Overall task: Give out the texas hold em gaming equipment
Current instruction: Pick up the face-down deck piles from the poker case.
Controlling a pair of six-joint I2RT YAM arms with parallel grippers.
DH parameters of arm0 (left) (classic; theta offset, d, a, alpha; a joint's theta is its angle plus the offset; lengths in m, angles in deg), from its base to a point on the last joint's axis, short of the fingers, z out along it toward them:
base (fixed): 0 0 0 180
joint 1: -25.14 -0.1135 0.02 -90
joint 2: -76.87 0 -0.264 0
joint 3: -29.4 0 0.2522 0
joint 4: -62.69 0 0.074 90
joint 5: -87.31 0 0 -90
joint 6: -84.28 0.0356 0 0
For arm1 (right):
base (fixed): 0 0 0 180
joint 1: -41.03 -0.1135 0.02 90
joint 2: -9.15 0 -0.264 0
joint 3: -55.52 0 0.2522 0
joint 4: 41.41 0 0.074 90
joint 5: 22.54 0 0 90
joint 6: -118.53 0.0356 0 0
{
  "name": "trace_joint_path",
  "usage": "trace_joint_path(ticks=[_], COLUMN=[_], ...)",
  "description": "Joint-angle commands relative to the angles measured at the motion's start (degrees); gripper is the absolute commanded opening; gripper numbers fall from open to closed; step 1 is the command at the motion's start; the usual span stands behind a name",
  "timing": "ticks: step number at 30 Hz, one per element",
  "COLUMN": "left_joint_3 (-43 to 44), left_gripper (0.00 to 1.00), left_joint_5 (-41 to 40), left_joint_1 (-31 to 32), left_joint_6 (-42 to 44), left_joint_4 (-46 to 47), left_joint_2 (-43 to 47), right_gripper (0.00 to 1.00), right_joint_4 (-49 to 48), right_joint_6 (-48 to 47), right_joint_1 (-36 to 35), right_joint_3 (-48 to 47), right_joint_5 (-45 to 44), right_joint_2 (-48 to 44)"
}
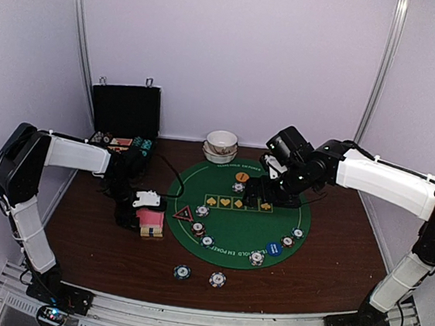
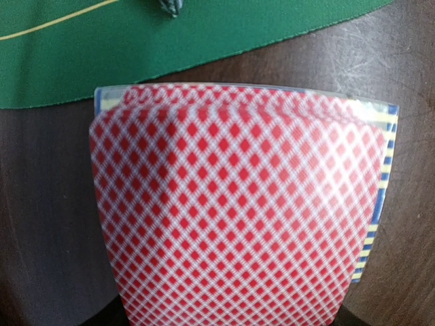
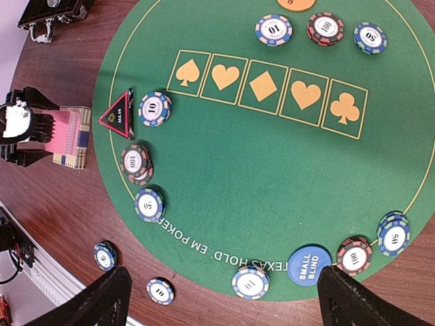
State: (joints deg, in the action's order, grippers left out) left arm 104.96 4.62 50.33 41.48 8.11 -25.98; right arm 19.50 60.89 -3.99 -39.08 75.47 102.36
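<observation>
Pink-backed cards (image 2: 238,204) clamped in left fingers (image 3: 39,126) beside mat (image 2: 136,61) edge, right fingers (image 3: 102,302) wide

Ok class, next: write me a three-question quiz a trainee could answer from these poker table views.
1. True or false: the right arm's fingers are pressed together.
2. Which suit appears twice on the green mat? A spade, B heart, C club.
3. Fill in: the blue disc reads SMALL ____.
Key: 1 false, they are spread apart; 2 B; 3 BLIND.
</observation>
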Motion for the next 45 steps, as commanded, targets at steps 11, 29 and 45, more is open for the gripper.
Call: trace_joint_path(ticks=[11,29,45], left_joint_3=[-1.4,3.7,9.5], left_gripper=[0.50,0.00,0.00], left_joint_5=[-1.3,2.3,6.8], left_joint_1=[0.2,0.2,1.7], left_joint_6=[0.9,-0.7,-3.2], left_joint_4=[0.5,-6.2,-13.8], left_joint_2=[0.7,3.1,7.0], right_gripper=[0.99,0.99,1.00], right_joint_4=[-0.5,-3.5,-14.1], right_joint_6=[-0.2,1.1,6.2], right_joint_1=[-0.2,-0.2,0.2], right_joint_3=[0.4,0.5,3.5], right_joint_5=[1.4,4.7,12.9], right_joint_2=[-0.9,-0.9,-1.1])
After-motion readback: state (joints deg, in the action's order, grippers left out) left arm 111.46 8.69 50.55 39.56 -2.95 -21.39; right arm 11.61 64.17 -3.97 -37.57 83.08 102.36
